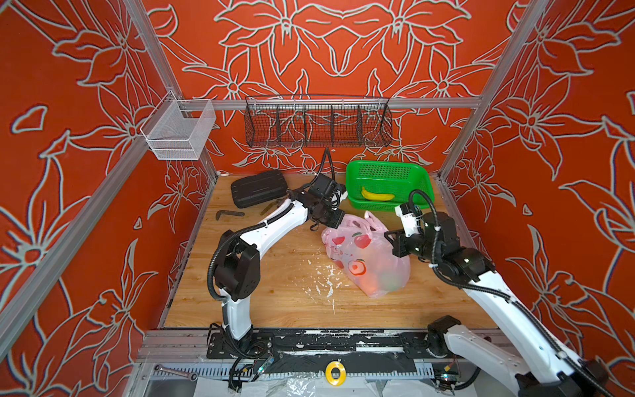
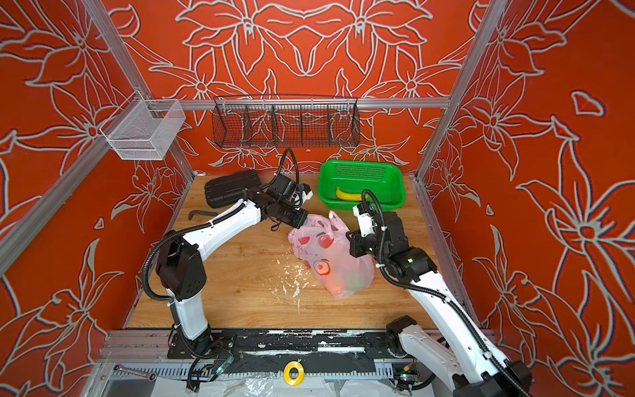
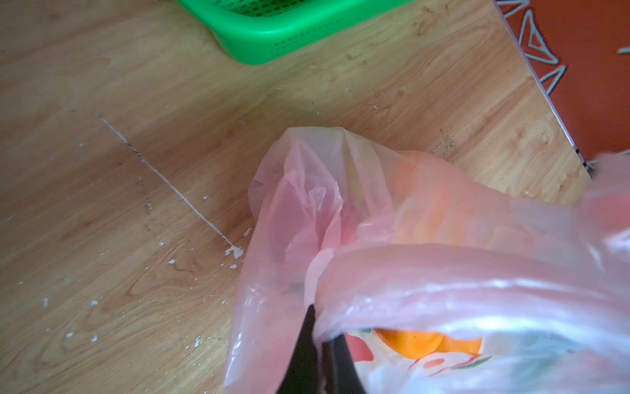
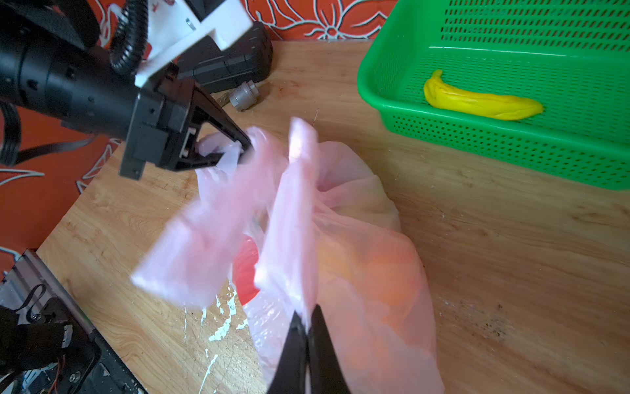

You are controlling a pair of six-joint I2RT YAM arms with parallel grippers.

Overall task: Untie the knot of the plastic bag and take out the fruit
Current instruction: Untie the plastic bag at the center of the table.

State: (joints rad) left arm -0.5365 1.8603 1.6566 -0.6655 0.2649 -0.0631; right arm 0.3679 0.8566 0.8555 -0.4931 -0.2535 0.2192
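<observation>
Both top views are bright and evenly lit, shadows on the table (image 1: 275,295) soft, with colour fringing on the wall pattern (image 1: 51,172) toward 3 and 9 o'clock. The right wrist view shows the plastic bag (image 4: 204,245) smeared by motion blur. In the left wrist view its folds toward 5 o'clock are defocused and glare pale.

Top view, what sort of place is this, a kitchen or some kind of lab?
Probably a robot test booth, not a kitchen: left arm and right arm bolted to a base rail, an aluminium frame, floral panels walling a wooden tabletop.
</observation>
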